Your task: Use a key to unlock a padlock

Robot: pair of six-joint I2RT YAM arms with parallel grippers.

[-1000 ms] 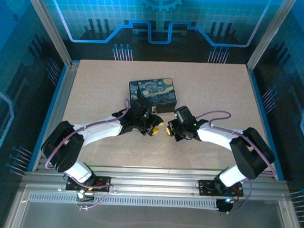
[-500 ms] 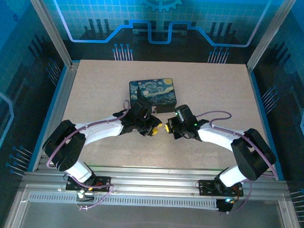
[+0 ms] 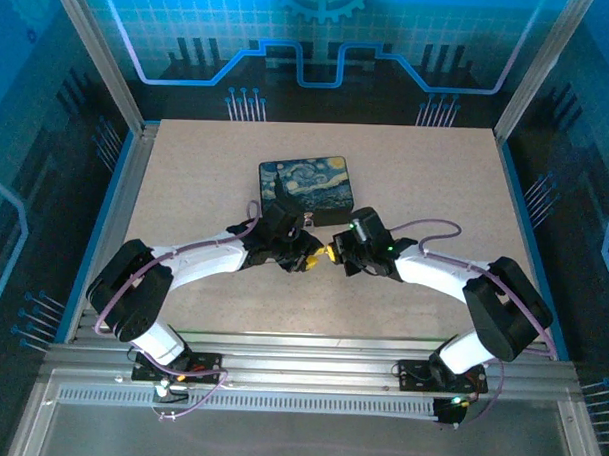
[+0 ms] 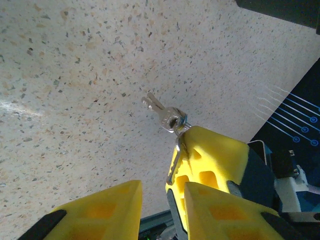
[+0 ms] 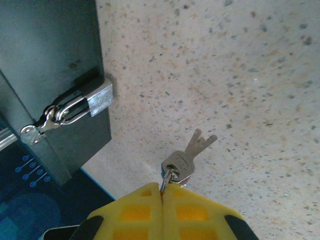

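Speckled beige desk (image 3: 436, 173), blue-lit walls (image 3: 311, 48) around; right claw (image 5: 161, 189) pinches key (image 5: 192, 150) above it, left claw (image 4: 162, 195) narrowly parted.

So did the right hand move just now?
Yes. Against the painted box, the right hand slid slightly left, closing the gap to the left hand.

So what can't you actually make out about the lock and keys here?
Padlock keyhole: right wrist view, on a side turned from the camera.
Number of keys: wrist views, they overlap.
Keys, top view: too small, lost between left claw and right claw.
Box: right wrist view, cut off by the frame edge.
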